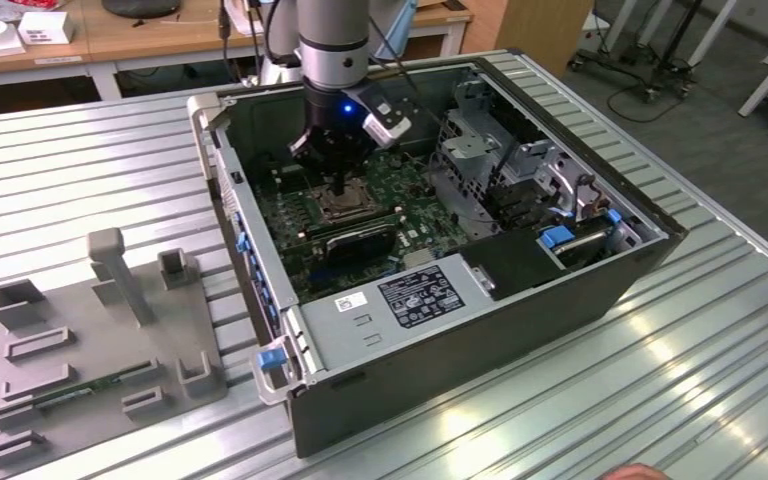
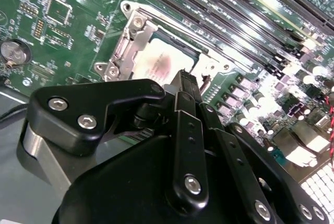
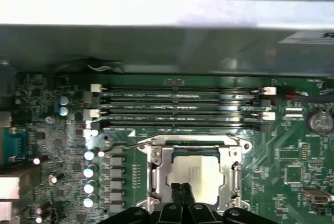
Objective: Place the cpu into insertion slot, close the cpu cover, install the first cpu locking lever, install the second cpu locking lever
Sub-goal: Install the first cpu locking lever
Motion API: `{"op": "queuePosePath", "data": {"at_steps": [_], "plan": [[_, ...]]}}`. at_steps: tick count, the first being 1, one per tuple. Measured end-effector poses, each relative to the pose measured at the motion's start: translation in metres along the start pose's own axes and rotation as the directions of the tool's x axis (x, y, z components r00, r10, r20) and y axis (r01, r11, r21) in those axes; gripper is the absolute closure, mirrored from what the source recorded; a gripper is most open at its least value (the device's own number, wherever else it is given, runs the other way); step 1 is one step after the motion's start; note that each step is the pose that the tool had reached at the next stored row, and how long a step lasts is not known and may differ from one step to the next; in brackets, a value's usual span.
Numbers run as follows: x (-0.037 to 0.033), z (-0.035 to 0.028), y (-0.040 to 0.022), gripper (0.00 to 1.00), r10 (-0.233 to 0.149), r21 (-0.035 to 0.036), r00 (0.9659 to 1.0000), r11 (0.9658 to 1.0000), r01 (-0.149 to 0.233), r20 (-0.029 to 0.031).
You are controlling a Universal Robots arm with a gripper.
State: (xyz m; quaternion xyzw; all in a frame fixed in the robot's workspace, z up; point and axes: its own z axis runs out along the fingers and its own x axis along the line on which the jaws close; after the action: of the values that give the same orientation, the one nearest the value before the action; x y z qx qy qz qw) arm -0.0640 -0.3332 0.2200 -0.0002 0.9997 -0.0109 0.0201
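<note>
The cpu (image 3: 197, 174) lies flat in the insertion slot (image 3: 156, 167) on the green motherboard, its pale top showing in both wrist views (image 2: 159, 65). The silvery cpu cover (image 3: 229, 167) lies down around it as a frame (image 2: 130, 46). A thin wire locking lever (image 3: 156, 141) runs along the slot's edge beside the memory slots. My gripper (image 3: 180, 188) hangs just above the cpu's edge with its black fingers pressed together and nothing seen between them (image 2: 187, 80). In the exterior view the gripper (image 1: 341, 188) reaches down into the open case over the slot (image 1: 347, 208).
The open computer case (image 1: 491, 330) walls in the board on all sides. Long black memory slots (image 3: 182, 104) run beside the socket, and a row of capacitors (image 3: 90, 172) stands close by. A drive cage (image 1: 491, 160) fills the case's far side. A grey fixture plate (image 1: 91, 340) lies on the table.
</note>
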Motion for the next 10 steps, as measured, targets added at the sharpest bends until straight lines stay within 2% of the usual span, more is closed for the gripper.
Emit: {"op": "queuePosePath", "data": {"at_steps": [5,10], "plan": [[0.0086,-0.0003,0.0,0.89,0.0,-0.0001,1.0,1.0,0.0,0.0008],[0.0093,-0.0003,0.0,0.89,0.0,0.0,1.0,1.0,0.0,0.0008]]}}
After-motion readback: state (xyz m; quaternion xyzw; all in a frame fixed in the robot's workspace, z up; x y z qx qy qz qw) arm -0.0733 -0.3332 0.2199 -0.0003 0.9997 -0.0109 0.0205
